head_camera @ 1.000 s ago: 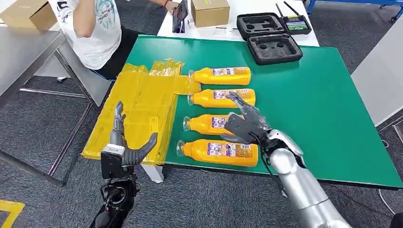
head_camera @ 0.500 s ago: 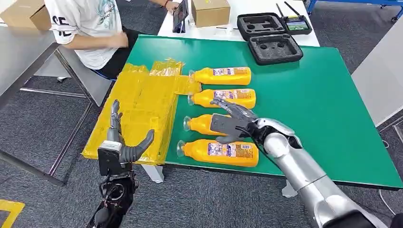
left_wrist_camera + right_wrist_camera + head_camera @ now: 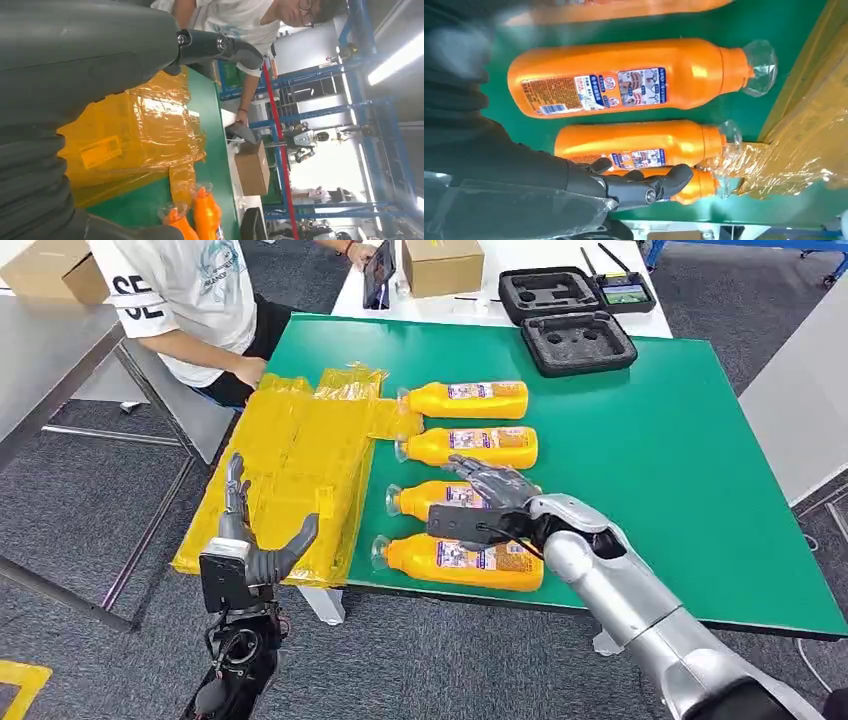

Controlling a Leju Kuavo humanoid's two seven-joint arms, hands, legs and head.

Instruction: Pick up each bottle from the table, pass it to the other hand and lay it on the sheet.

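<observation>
Head view: four orange bottles lie in a row beside the yellow sheet at the green table's left edge. My right hand hovers spread above the third bottle, empty. My left hand waits open above the sheet's near edge.

workshop: blue steel racks, cardboard boxes.

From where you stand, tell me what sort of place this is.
Probably a robotics lab or workshop: blue metal racking, a foam-lined equipment case on the green table, and cardboard boxes on the next bench.
</observation>
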